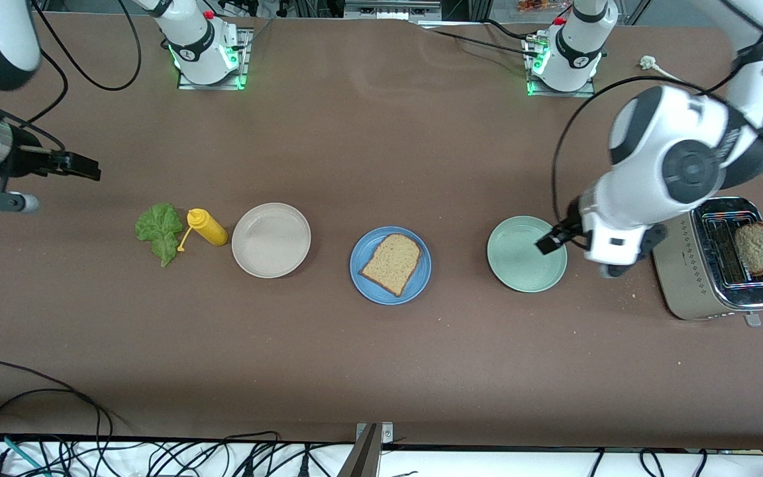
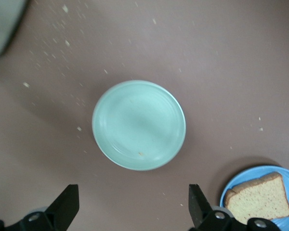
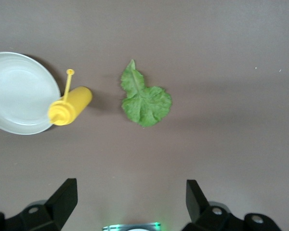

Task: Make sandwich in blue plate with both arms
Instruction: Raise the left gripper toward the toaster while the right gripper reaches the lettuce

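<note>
The blue plate [image 1: 390, 265] sits mid-table with one slice of bread [image 1: 391, 263] lying flat on it, between the beige plate [image 1: 271, 240] toward the right arm's end and the pale green plate [image 1: 526, 254] toward the left arm's end. Past the beige plate lie the yellow squeeze bottle [image 1: 206, 227] on its side and the lettuce leaf [image 1: 159, 231], while a second slice [image 1: 757, 248] stands in the toaster [image 1: 719, 265] just past the green plate. The left gripper [image 2: 131, 204] hangs over the green plate with jaws spread wide and empty, and the right gripper [image 3: 130, 202] hangs over bare table near the lettuce, also wide and empty.
</note>
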Robot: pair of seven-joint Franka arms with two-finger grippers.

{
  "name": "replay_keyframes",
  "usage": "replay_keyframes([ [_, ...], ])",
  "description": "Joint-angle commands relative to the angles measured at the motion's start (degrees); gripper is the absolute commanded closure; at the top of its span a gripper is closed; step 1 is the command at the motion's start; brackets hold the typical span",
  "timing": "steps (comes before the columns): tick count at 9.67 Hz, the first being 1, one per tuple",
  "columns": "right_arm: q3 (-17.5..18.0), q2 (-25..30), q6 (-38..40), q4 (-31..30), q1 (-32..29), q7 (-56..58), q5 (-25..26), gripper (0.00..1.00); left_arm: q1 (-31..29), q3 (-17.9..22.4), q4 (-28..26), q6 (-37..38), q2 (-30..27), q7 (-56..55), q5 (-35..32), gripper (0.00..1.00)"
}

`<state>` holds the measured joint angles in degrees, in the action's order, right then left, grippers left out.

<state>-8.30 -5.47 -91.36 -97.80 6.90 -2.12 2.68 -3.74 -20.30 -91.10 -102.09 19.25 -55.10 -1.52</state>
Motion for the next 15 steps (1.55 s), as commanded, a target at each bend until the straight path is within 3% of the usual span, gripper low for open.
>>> replay_keyframes([
  [1, -2.6, 1.7, -12.8, -13.0, -0.1, 6.7, 2.0, 0.0, -6.2, -0.5, -1.0, 3.3, -6.3, 9.0, -4.3, 0.0],
  [4, -3.7, 0.4, -32.8, -27.1, -0.3, 7.0, 2.1, 0.0, -12.2, -0.4, -0.2, 8.6, -8.0, 25.9, -4.4, 0.0],
  [5, -3.8, -2.1, -36.0, -28.7, -0.3, 7.0, 2.0, 0.0, -14.4, -0.6, 0.6, 8.7, -8.3, 31.1, -4.3, 0.0],
  [6, -3.8, -6.0, -37.8, -28.7, -0.3, 7.0, 2.1, 0.0, -15.9, -0.6, 1.4, 8.7, -8.3, 33.5, -3.7, 0.0],
  [8, -3.8, -12.8, -48.5, -29.5, -0.4, 7.0, 2.1, 0.0, -17.1, -0.6, 3.7, 8.7, -7.6, 37.4, -3.2, 0.0],
  [11, -3.8, -17.9, -57.4, -29.8, -0.4, 7.0, 2.0, 0.02, -17.1, -0.5, 3.7, 8.7, -7.0, 38.6, -4.0, 0.0],
  [12, -3.8, -17.8, -57.4, -30.3, -0.4, 7.0, 2.0, 0.16, -17.4, -0.4, 4.0, 8.7, -7.0, 38.7, -3.8, 0.0],
  [14, -3.8, -18.4, -57.5, -30.4, -1.1, 7.5, 2.0, 0.57, -17.7, -0.5, 4.3, 8.7, -7.0, 39.0, -3.8, 0.0],
  [15, -3.8, -18.4, -57.3, -30.4, -1.1, 7.5, 2.0, 0.73, -17.8, -0.5, 4.3, 8.7, -7.0, 40.2, -3.6, 0.0],
])
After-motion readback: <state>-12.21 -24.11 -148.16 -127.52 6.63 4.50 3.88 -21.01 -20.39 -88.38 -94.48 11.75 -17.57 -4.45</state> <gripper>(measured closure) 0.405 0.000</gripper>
